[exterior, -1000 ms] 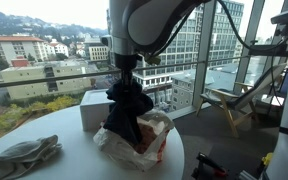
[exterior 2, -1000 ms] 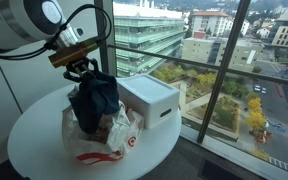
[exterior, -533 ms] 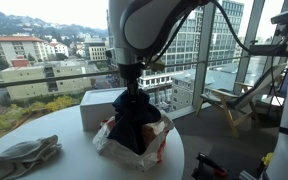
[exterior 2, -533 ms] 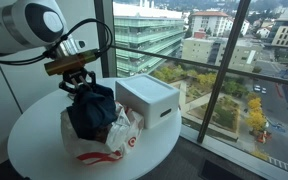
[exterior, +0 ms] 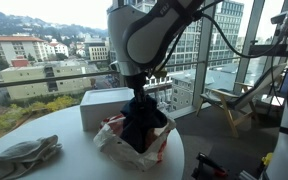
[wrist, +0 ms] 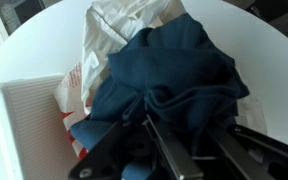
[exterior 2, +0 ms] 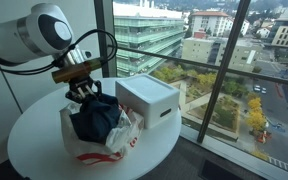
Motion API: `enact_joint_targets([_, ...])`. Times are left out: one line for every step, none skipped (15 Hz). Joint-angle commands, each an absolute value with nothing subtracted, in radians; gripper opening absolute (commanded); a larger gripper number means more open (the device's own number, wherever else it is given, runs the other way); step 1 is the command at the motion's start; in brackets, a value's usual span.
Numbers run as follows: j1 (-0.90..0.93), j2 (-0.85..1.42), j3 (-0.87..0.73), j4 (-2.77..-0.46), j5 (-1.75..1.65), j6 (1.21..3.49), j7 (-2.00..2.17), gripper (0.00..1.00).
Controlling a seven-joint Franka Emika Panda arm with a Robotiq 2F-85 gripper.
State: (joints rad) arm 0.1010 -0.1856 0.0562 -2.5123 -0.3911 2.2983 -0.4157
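My gripper [exterior: 136, 92] [exterior 2: 81, 92] is shut on a dark navy cloth [exterior: 141, 125] [exterior 2: 94, 118] and holds its top. The cloth hangs down into a white plastic bag with red print [exterior: 119, 145] [exterior 2: 112, 148] on the round white table [exterior: 74, 160] [exterior 2: 44, 150]. In the wrist view the blue cloth [wrist: 169, 75] bunches between the two fingers [wrist: 184, 135], with the white bag [wrist: 124, 25] beyond it.
A white box [exterior: 99, 105] [exterior 2: 149, 100] [wrist: 19, 130] stands beside the bag near the window. A grey crumpled cloth [exterior: 24, 155] lies at the table's near edge. A wooden chair [exterior: 224, 105] stands by the glass.
The gripper has moved down with the navy cloth, so more of the cloth now sits inside the bag.
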Motion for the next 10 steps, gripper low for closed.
enact_joint_targets([0.113,-0.092,0.062,-2.442,-0.328,2.273,-0.448,0.03])
enact_joint_targets([0.116,-0.066,0.065,-2.429,-0.308,2.268,-0.455,0.03])
enact_joint_targets([0.117,-0.037,0.069,-2.412,-0.291,2.258,-0.46,0.03])
enact_joint_targets([0.116,-0.011,0.073,-2.395,-0.279,2.247,-0.455,0.03])
enact_joint_targets([0.114,0.014,0.076,-2.377,-0.267,2.223,-0.453,0.03])
enact_joint_targets([0.112,0.029,0.079,-2.365,-0.261,2.205,-0.448,0.03])
enact_joint_targets([0.11,0.03,0.082,-2.359,-0.254,2.181,-0.457,0.03])
enact_joint_targets([0.108,0.039,0.084,-2.348,-0.248,2.163,-0.459,0.03])
enact_joint_targets([0.106,0.039,0.085,-2.343,-0.239,2.145,-0.467,0.03])
enact_joint_targets([0.105,0.044,0.086,-2.34,-0.237,2.14,-0.474,0.03])
